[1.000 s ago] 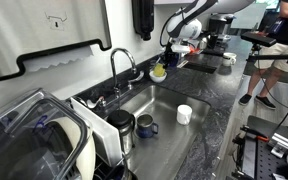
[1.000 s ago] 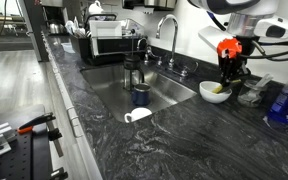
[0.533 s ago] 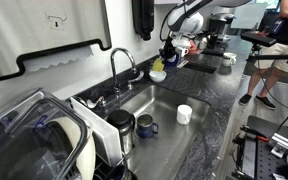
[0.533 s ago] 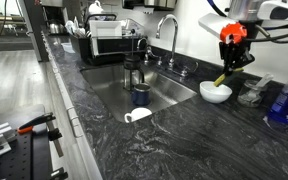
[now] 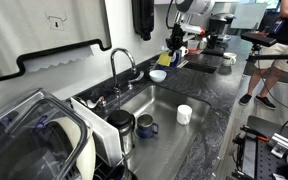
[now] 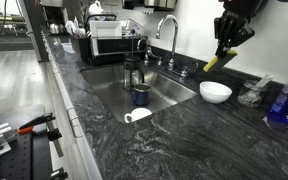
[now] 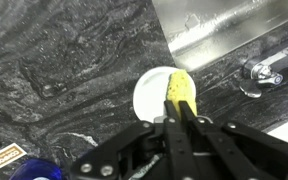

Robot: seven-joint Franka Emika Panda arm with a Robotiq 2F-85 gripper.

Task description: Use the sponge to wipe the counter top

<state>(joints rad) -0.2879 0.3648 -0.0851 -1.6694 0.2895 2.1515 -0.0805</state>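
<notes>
My gripper point(image 7: 180, 118) is shut on the yellow sponge point(image 7: 178, 92) and holds it high in the air above the small white bowl point(image 7: 149, 95). In both exterior views the sponge point(image 6: 212, 63) point(image 5: 169, 59) hangs from the jaws, well above the bowl point(image 6: 215, 91) point(image 5: 158, 75). The bowl sits on the glossy black-grey counter top point(image 6: 174, 135) point(image 7: 64, 60) beside the steel sink point(image 6: 154, 92) point(image 5: 164, 108).
A white cup point(image 6: 138, 116) stands just inside the sink's front rim; a blue mug point(image 6: 140, 96) and a dark press pot point(image 6: 132, 72) stand in the basin. The faucet point(image 6: 166, 30) rises behind it. A dish rack point(image 6: 109, 42) is at the far end. A blue bottle point(image 6: 284, 100) and a glass jar point(image 6: 251, 95) lie near the bowl.
My gripper has lifted the sponge out of the white bowl and risen well above it over the last second.
</notes>
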